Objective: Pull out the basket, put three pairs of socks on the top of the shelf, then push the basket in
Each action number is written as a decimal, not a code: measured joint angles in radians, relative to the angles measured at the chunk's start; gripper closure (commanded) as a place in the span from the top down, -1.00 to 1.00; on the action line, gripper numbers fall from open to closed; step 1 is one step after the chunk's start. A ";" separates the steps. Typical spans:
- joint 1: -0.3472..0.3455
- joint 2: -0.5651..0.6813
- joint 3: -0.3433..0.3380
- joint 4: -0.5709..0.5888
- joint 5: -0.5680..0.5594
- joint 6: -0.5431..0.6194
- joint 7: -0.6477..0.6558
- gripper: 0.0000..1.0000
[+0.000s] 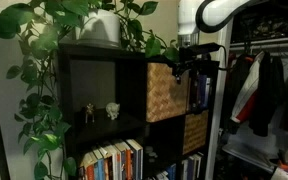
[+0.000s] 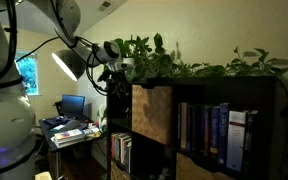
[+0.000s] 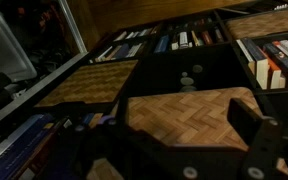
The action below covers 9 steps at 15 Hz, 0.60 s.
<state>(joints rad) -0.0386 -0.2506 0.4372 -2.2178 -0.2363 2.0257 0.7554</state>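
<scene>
**Wicker basket not yet drawn out; open hand at its front**

Step in hand: the first one, pulling out the basket [image 1: 162, 92]; it sits fully inside an upper cubby of the black shelf [image 1: 102, 50], its woven face about flush with the frame in both exterior views.

Hand [image 1: 191, 62]: level with the basket's upper edge, at the side nearer the clothes rack [image 1: 264, 85]; jaws spread wide and holding nothing; in the wrist view the fingers [image 3: 246, 128] stand apart with the herringbone weave between them. Contact with the basket: cannot tell.

Next move, as I judge it: bring the fingers onto the rim or a handle hole, close, then draw straight out along the cubby; a skewed pull would likely jam the basket against the dividers.

Top of the shelf: largely taken by a trailing plant [image 1: 74, 25]; free room for socks looks scarce.

Hidden or unclear:
- no socks visible anywhere; presumably inside the basket;
- no handle or rim gap made out; frames dark and small;
- a darker woven basket [image 1: 195, 131] sits in the cubby diagonally below; not the target;
- lower shelf cut off at the frame edge.
</scene>
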 measured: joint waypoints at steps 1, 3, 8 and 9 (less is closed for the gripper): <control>0.000 0.000 0.000 0.000 0.000 0.000 0.000 1.00; 0.000 0.000 0.000 0.000 0.000 0.000 0.000 1.00; 0.033 0.001 -0.037 0.000 -0.001 -0.001 -0.005 1.00; 0.043 0.001 -0.053 0.000 -0.001 -0.001 -0.020 1.00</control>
<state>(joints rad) 0.0040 -0.2492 0.3839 -2.2179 -0.2369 2.0251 0.7358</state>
